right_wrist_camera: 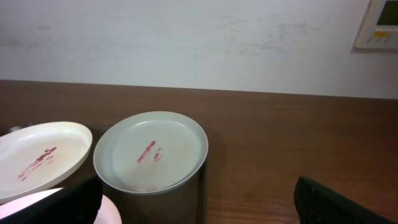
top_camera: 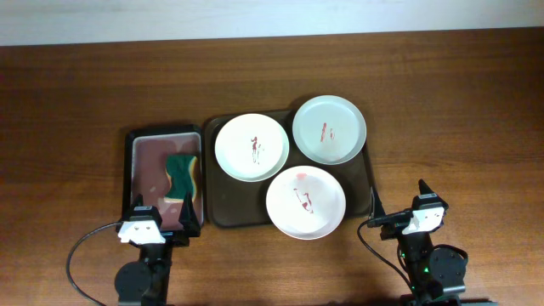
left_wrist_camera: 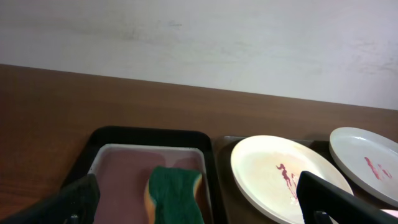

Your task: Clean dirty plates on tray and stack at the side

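Three plates with red smears lie on the dark brown tray [top_camera: 223,212]: a white plate [top_camera: 251,147] at the left, a mint-green plate [top_camera: 329,129] at the back right, a pinkish-white plate [top_camera: 305,202] at the front. My left gripper [top_camera: 161,217] is open and empty at the front of the sponge tray. My right gripper [top_camera: 399,204] is open and empty, right of the brown tray's front corner. The left wrist view shows the white plate [left_wrist_camera: 283,177] and the mint plate's edge [left_wrist_camera: 367,162]. The right wrist view shows the mint plate [right_wrist_camera: 151,152], the white plate [right_wrist_camera: 40,155] and the pink plate's edge [right_wrist_camera: 37,208].
A smaller black-rimmed tray [top_camera: 134,170] left of the brown tray holds a green-and-yellow sponge [top_camera: 182,174], also seen in the left wrist view [left_wrist_camera: 174,196]. Bare wooden table [top_camera: 450,127] lies right of the brown tray and behind it. A white wall runs along the back.
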